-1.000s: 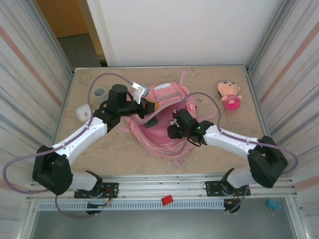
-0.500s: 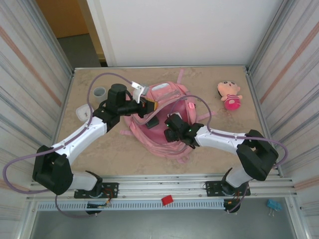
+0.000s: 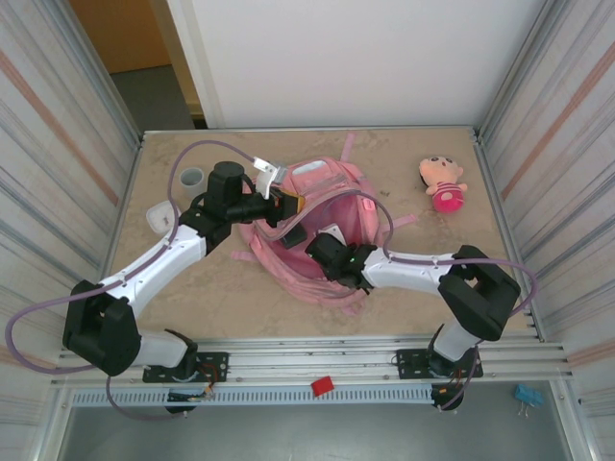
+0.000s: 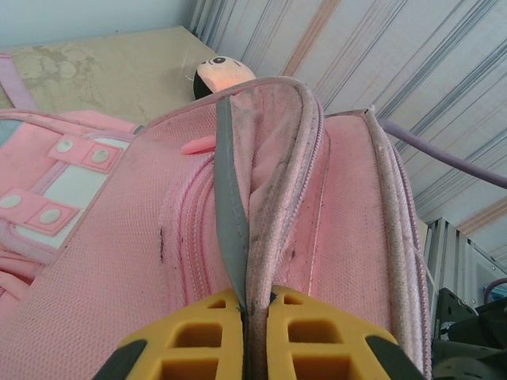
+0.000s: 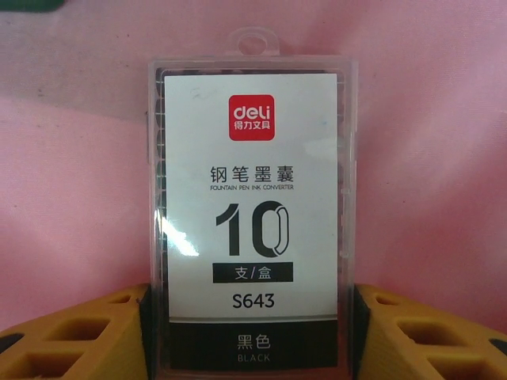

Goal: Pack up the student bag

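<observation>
The student bag (image 3: 325, 179) is a big pink backpack lying mid-table with its main compartment gaping. My left gripper (image 3: 288, 205) is shut on the bag's opening rim, pinching the pink edging and a grey strip (image 4: 230, 206) between its yellow fingers (image 4: 198, 336), and holds it up. My right gripper (image 3: 327, 246) reaches into the opening from the right. It is shut on a clear plastic box of ink cartridges (image 5: 252, 206) with a white and black label. The box lies flat on the pink lining (image 5: 428, 158).
A small plush doll (image 3: 442, 182) lies at the back right; its head (image 4: 222, 73) shows over the bag in the left wrist view. A grey cup (image 3: 191, 178) and a white object (image 3: 160, 216) sit at the left. Striped walls close both sides.
My right arm has swung left and pushed further into the bag's opening with the box in its grip. The left gripper has kept its hold on the rim.
</observation>
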You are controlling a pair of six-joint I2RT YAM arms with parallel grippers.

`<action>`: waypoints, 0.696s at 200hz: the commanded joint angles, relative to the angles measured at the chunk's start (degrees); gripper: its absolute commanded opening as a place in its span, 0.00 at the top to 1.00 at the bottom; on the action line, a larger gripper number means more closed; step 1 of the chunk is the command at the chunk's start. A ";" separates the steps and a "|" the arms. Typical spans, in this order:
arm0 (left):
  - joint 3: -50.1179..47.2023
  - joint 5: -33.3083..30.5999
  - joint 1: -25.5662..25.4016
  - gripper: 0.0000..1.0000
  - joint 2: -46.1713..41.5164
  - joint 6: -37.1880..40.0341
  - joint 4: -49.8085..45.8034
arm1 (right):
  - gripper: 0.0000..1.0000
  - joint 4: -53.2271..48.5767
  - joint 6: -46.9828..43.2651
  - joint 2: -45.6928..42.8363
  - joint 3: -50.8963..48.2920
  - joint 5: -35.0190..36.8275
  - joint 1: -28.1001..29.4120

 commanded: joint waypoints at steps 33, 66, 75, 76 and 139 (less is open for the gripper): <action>4.09 4.95 0.29 0.95 -3.11 -1.72 7.56 | 0.49 18.53 -8.33 -2.32 -1.96 -1.97 -0.58; 4.28 6.19 0.48 0.95 -3.27 -2.48 9.10 | 0.49 27.90 -8.17 -0.14 -1.94 -7.48 -5.10; 4.45 6.43 0.51 0.95 -3.20 -2.43 9.10 | 0.46 29.33 -7.95 0.89 -1.41 -8.74 -6.50; 4.47 6.47 0.51 0.95 -3.20 -2.42 9.10 | 0.46 29.48 -7.88 0.96 -1.34 -8.91 -6.59; 4.35 6.35 1.53 0.95 -2.96 -2.58 8.77 | 0.27 26.21 -1.40 -1.12 -1.92 -9.55 -8.62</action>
